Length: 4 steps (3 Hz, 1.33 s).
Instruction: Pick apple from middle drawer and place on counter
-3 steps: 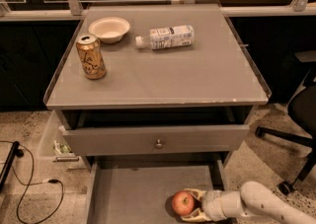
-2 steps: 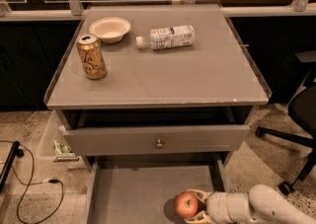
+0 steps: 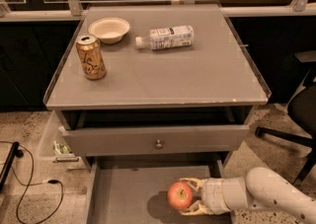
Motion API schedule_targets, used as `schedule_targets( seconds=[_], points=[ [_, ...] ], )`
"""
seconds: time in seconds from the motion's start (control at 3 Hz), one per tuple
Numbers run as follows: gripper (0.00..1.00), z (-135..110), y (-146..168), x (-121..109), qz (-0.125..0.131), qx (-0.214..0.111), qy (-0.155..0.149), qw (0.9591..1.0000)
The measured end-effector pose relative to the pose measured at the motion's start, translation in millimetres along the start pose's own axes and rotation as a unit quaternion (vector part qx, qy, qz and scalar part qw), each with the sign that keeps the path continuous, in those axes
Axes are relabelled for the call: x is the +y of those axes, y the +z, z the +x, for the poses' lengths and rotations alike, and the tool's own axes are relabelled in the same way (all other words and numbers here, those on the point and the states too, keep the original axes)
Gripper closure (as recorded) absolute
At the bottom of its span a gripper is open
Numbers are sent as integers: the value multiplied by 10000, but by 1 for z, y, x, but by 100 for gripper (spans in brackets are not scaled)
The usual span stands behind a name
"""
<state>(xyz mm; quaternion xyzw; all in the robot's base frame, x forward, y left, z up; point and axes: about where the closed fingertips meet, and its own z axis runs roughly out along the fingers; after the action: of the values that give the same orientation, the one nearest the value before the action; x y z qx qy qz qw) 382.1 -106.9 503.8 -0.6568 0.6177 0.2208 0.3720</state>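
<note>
Gripper (image 3: 187,197) inside drawer (image 3: 123,193), fingers clamped on apple (image 3: 177,194); grip looks shallow, so it may slip when lifted to bench (image 3: 163,75).

Can (image 3: 91,57), bowl (image 3: 108,29), bottle (image 3: 165,37) on counter (image 3: 197,75), apple (image 3: 179,196) in middle drawer (image 3: 123,198), end effector (image 3: 187,197) clasping it

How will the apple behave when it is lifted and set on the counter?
The apple, held in the gripper over the drawer, looks round and smooth, so it may slip in a loose hold. It seems firm and probably will not deform. On the flat counter it could roll.
</note>
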Motion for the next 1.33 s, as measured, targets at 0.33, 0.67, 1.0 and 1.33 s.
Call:
schedule_targets(
  seconds=[0.33,0.67,1.0,1.33],
  points=[
    [100,-60,-37,-14,100,215,-337,9991],
    [100,-71,-46,-20,142,360,-499,9980],
    [100,-71,-46,-20,142,360,-500,9980],
    [100,-86,-49,-19,183,411,-678,9967]
  ],
)
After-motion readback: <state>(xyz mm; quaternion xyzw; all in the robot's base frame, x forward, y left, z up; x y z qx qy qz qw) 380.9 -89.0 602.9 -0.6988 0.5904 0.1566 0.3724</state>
